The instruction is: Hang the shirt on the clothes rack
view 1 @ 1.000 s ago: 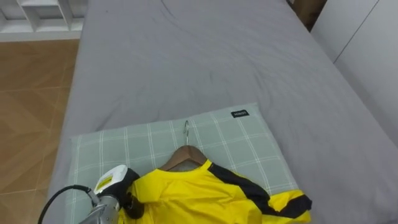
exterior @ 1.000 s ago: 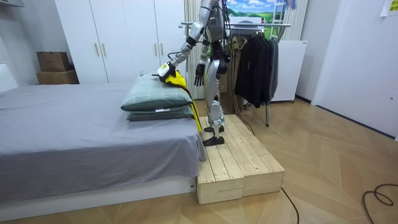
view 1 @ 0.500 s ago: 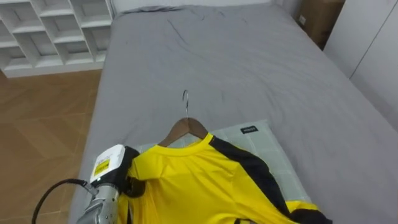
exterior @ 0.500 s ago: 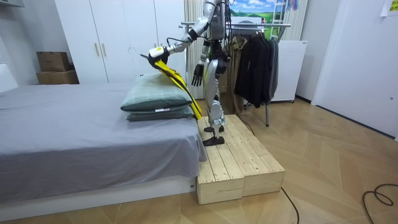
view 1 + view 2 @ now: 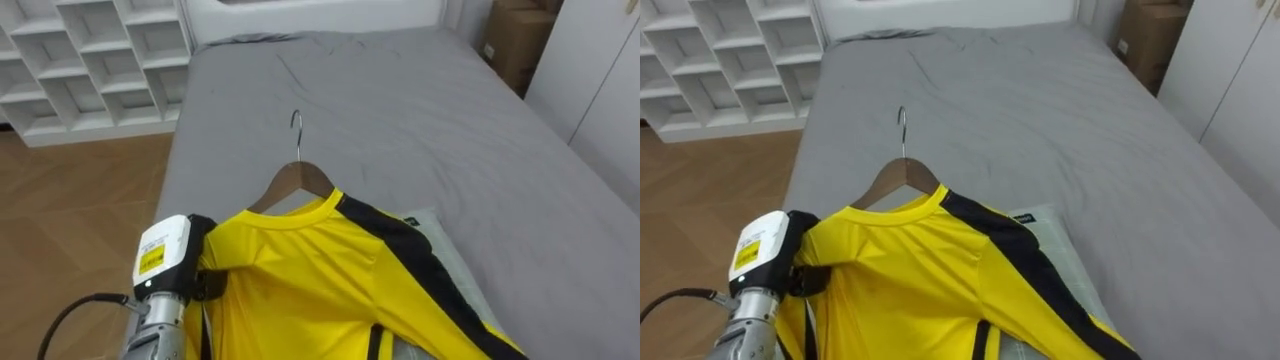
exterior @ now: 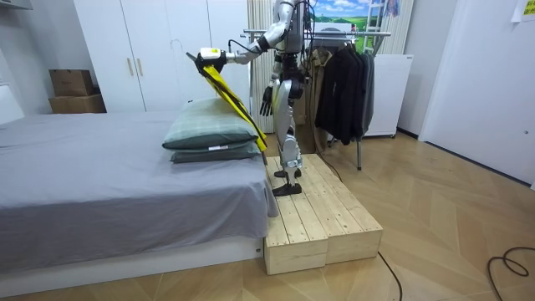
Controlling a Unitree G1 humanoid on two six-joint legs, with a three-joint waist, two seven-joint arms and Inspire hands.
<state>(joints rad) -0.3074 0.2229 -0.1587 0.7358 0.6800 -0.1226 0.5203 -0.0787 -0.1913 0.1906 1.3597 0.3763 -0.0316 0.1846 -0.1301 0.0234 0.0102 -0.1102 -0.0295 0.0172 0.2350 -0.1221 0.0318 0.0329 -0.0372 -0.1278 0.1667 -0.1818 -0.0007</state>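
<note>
One arm carried the load: the left arm reached forward and up from the lower left of the eye views, and in the room view it stretched out level from the shoulder toward the bed (image 5: 400, 110). The left hand (image 5: 200, 268) sat at the near shoulder of the yellow shirt (image 5: 320, 280), its dark fingers closed on the cloth there, partly buried under the fabric.

The shirt, with black stripes down its sleeves, hung on a wooden hanger (image 5: 295, 178) whose metal hook stood free above the collar. In the room view the garment was held high in the air, its lower end trailing down toward the checked pillow (image 5: 455, 270) at the bed's near end.

The right hand (image 6: 266, 99) hung beside the hip, fingers loose and holding nothing.

The robot stood upright on a wooden platform (image 6: 322, 217) at the bed's end, with a clothes rack (image 6: 351, 38) full of dark garments (image 6: 343, 92) just behind it. Ahead lay the flat grey bedcover, edged by wooden floor (image 5: 70, 220) and white shelves (image 5: 90, 60) on the left and white cupboard doors (image 5: 600, 90) on the right.
</note>
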